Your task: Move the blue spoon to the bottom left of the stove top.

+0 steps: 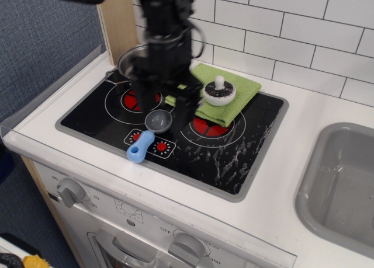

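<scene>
Right now I see my gripper [163, 102] hanging over the middle of the stove top [234, 163], its two dark fingers spread wide, one on each side of the blue spoon's bowl, with nothing held between them. The arm is motion-blurred, so I cannot tell whether the fingertips touch the glass. The blue spoon [146, 138] lies on the black cooktop towards the counter's front edge, its grey bowl pointing at the back wall and its chunky light-blue handle resting across the small red dial marks between the two burner rings. Behind the gripper, near the back left corner of the cooktop, a steel pot [130, 62] sits on the left burner, mostly hidden by the arm. A green cloth [234, 93] is draped over the back edge of the cooktop, and a small white knobbed lid [219, 92] sits on top of it, well apart from the spoon. A grey sink [342, 186] is set into the counter at its right edge. On the oven front below the counter's front edge I can make out small printed numbers around the knob [71, 191], something like "20" and "25", and "OFF" by the middle knob [187, 246]; the rest is too small to read.
</scene>
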